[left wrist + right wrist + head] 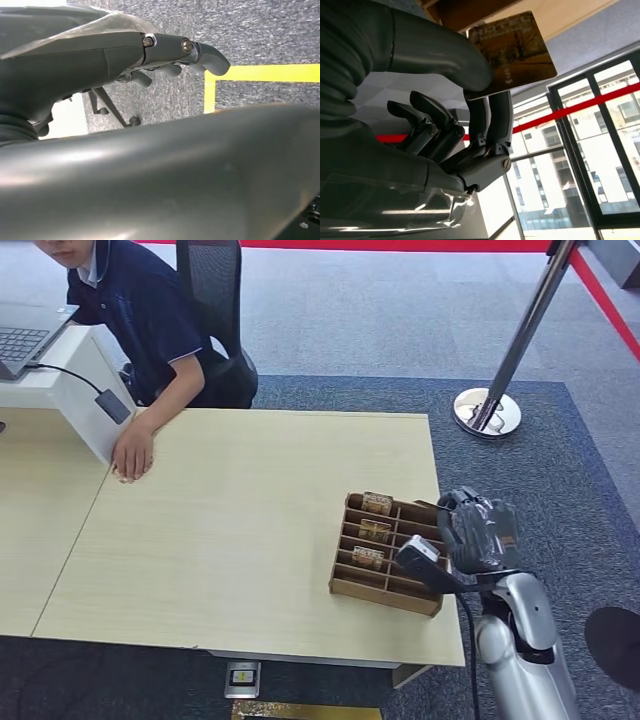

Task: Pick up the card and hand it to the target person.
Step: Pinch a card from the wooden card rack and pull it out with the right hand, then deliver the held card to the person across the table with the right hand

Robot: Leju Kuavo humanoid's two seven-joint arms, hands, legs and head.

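R hand [471, 150] pinches the card [512, 52] btwn thick thumb and two darker fingers [501, 120], other fingers curled in beside them. Card's long axis runs out past the thumb tip, away from the palm, free end pointing off the hand; face is brownish-gold w/ a tree or landscape print and small pale lettering, dark edge. In head view the R hand [483, 532] sits at the far R edge of the tabletop [226, 540], just beside and partly over the wooden tray [355, 585]. Tray has slotted rows, 3 more cards standing in it, on the side of the hand toward the person [143, 310]. One person, seated well across from the hand, own hand flat on the tabletop. L hand [170, 55] hangs over grey carpet, fingers loosely bent, holding nothing.
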